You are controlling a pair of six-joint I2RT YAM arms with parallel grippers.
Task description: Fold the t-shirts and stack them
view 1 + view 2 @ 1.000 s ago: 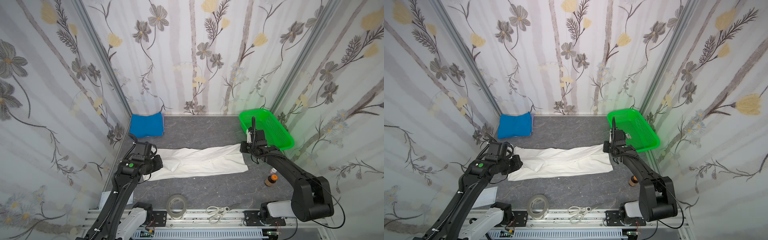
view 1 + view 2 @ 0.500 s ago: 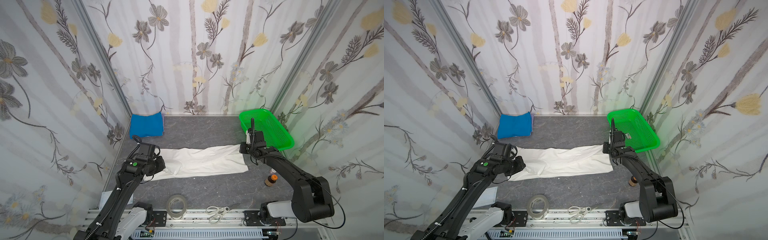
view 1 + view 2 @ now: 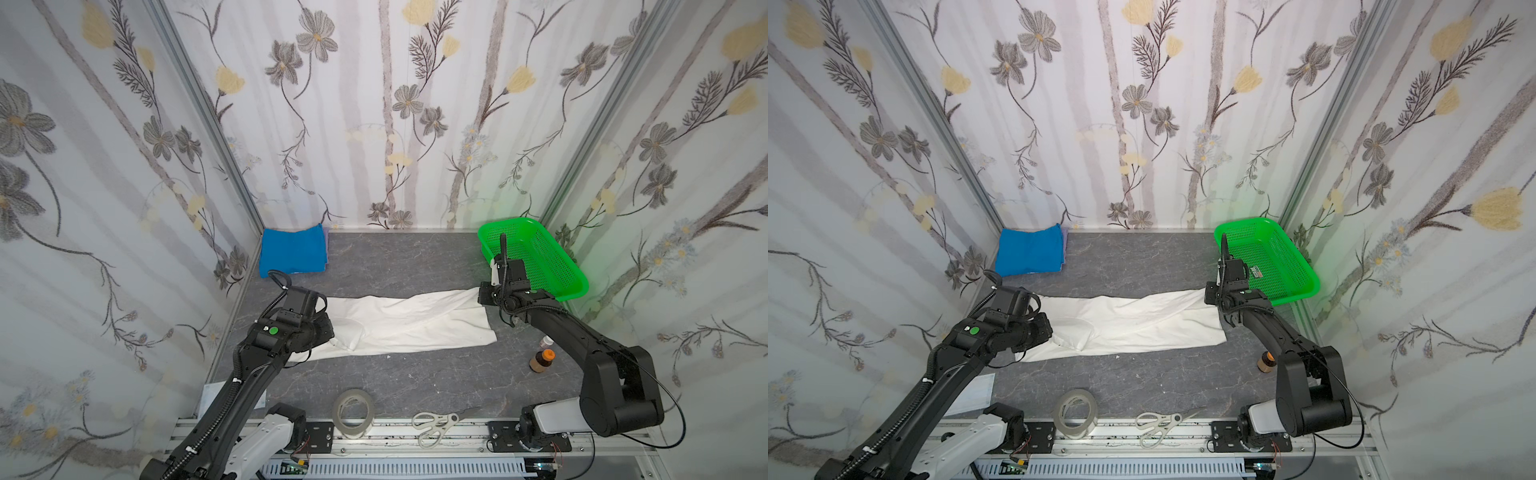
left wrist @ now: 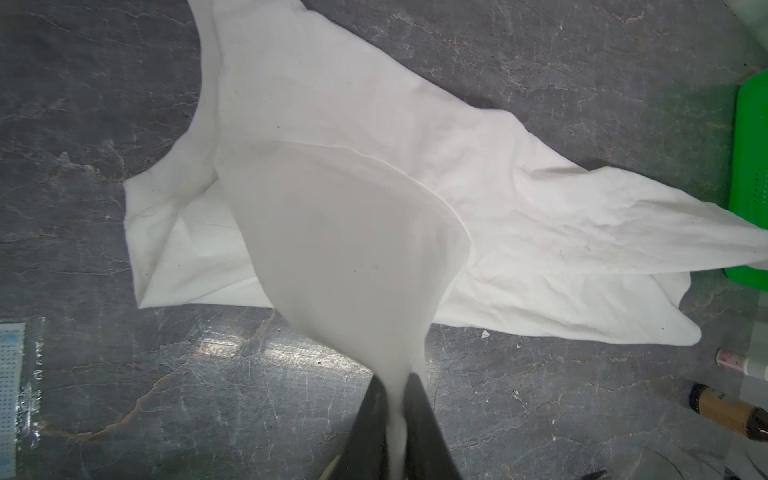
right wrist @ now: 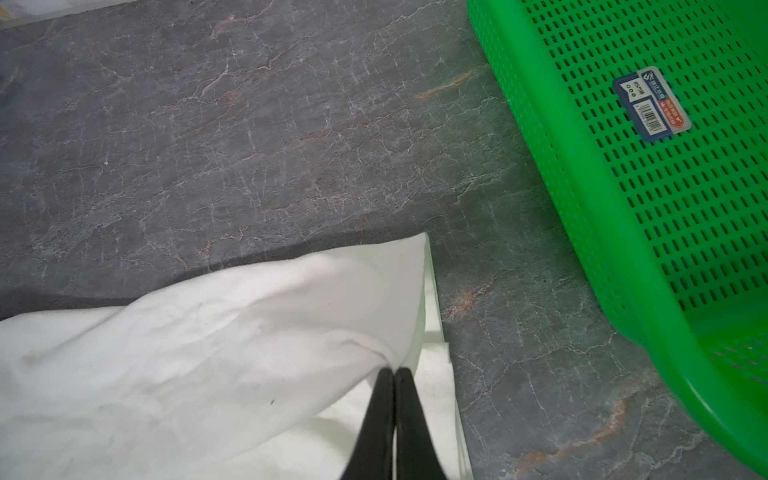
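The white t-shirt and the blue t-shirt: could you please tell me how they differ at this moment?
The white t-shirt lies stretched in a long strip across the table's middle; the blue t-shirt sits folded compact in the back left corner. The white t-shirt is pinched by the left gripper and right gripper; the blue t-shirt is untouched. Both rest on the grey table.

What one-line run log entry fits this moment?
left jaws: gripping white cotton t-shirt | right jaws: gripping its opposite end | bright blue folded t-shirt: far left corner | stage: folding
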